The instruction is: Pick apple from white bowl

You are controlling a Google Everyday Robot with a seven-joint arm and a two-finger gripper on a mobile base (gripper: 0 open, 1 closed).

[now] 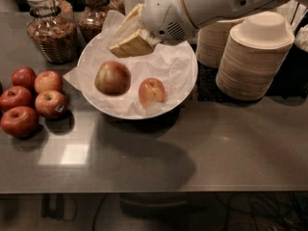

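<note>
At the far left of the table [216, 148] a group of dark red apples [33, 100] lies close together, some of them touching. Behind them stand two glass jars [50, 30] with brown content, near the back edge.

Just to the right of the red apples is the white bowl [185, 93], lined with crumpled white paper [173, 64]. A corner of the paper hangs over the left rim. Two apples are inside the bowl. The apple [113, 77], dull red over yellow-green, rests in the left half on the paper and looks a little smeared. The second apple [151, 91], brighter pink-orange, lies just beside it to the right; the two are apart by a narrow gap.

The gripper [131, 44] hangs over the back part of the bowl, above the apple and not touching it. Its beige fingers [137, 42] are pressed together, only a thin dark line between them, and they carry nothing. The white arm [202, 4] goes from there to the upper right.

On the right, close to the bowl, stand stacks of beige paper bowls [255, 57].
</note>
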